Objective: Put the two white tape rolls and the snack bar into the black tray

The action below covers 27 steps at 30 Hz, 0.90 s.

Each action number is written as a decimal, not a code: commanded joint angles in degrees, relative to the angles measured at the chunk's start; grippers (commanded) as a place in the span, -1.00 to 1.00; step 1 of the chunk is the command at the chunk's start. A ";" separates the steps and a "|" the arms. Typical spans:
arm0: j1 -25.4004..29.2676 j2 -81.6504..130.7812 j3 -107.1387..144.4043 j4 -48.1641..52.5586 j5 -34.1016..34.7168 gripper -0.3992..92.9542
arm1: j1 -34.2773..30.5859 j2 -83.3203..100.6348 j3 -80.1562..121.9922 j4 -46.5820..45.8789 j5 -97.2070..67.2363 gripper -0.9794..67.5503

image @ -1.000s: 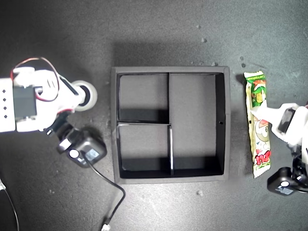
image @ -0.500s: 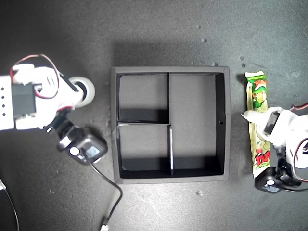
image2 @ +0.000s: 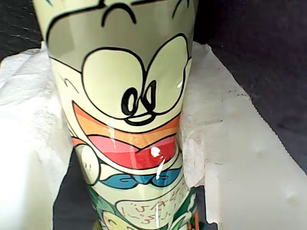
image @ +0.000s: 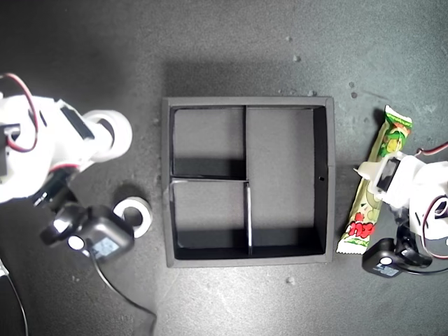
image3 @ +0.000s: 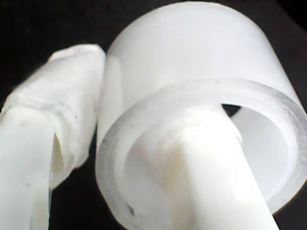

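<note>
My first pincer (image2: 120, 143) is clamped on the snack bar (image2: 127, 110): padded fingers (image2: 29, 143) press both long edges of the wrapper. In the exterior view that's the arm at the right, bar (image: 373, 192) tilted, just beside the black tray (image: 330, 175) but outside its wall.

My second pincer (image3: 158, 158) grips a tape roll (image3: 192, 62), one finger (image3: 201, 172) through the open centre, the padded one (image3: 53, 129) against the outer wall. Exterior view's left: roll (image: 115, 131) sits near the tray's left wall, can't tell if it's off the surface (image: 231, 42).

Other tape roll (image: 134, 215) lies loose on the surface, exterior view's lower left, near the tray.

Tray is empty in all three compartments. Judging: pickup step, both arms loaded, nothing delivered.

Next: carry the bar over the long compartment (image: 283, 175) and square it to the walls before letting go. Roll goes into a small compartment (image: 207, 140). Then fetch the loose roll.
</note>
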 commanded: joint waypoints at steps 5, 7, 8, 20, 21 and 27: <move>0.18 -8.88 -15.29 0.79 3.34 -0.99 | -1.93 0.97 -9.05 13.97 -0.53 -0.76; 0.18 -12.92 -20.21 1.41 4.39 -0.99 | -2.64 0.97 -12.22 17.75 -0.44 -0.77; 0.18 -15.12 -22.94 1.93 5.01 -0.99 | -2.99 0.97 -13.97 19.42 -0.44 -0.77; 1.49 -52.12 -74.36 24.52 8.35 -0.99 | -5.10 0.26 -37.44 26.46 -5.62 -0.75; 1.58 -55.72 -80.33 27.51 8.26 -0.99 | -5.01 0.26 -38.85 25.84 -6.33 -0.75; 1.41 -59.33 -83.41 28.56 7.03 -0.99 | -3.34 -8.09 -51.86 22.32 -10.81 -0.74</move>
